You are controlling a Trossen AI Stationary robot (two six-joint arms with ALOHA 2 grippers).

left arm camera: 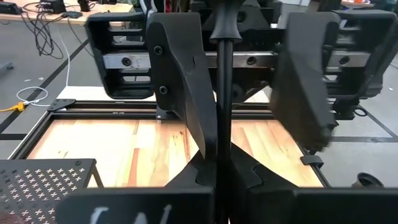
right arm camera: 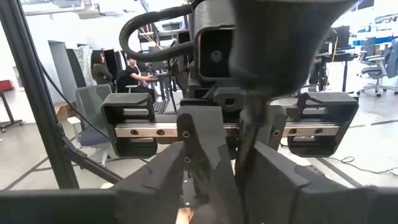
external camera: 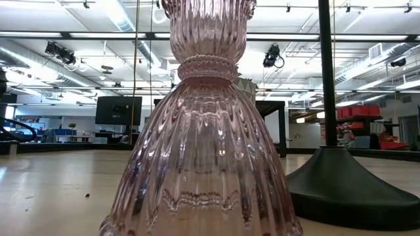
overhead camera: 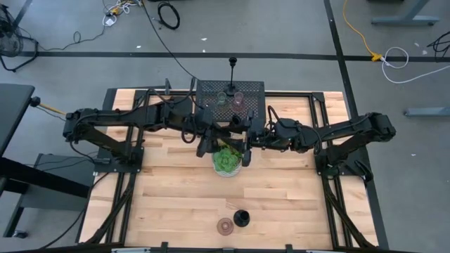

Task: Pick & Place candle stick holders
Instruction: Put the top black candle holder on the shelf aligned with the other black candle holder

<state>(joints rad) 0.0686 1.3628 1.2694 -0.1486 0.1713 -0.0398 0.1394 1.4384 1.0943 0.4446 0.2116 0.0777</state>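
From above, I see glass cups (overhead camera: 238, 99) on the rack (overhead camera: 253, 88). A pink cup (overhead camera: 225, 225) and a black candlestick (overhead camera: 242, 218) wait on the worktop (overhead camera: 176, 190) at 6 o'clock. In the left wrist view, my left hand (left arm camera: 217, 180) is clamped on a candlestick stem (left arm camera: 224, 93), and my right hand (left arm camera: 261, 140) is spread apart around it.

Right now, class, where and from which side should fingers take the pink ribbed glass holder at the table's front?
Take the pink ribbed glass holder at its narrow banded waist, probably from above: it stands upright, and the skirt flares below. Keep clear of the black round-based candlestick beside it.
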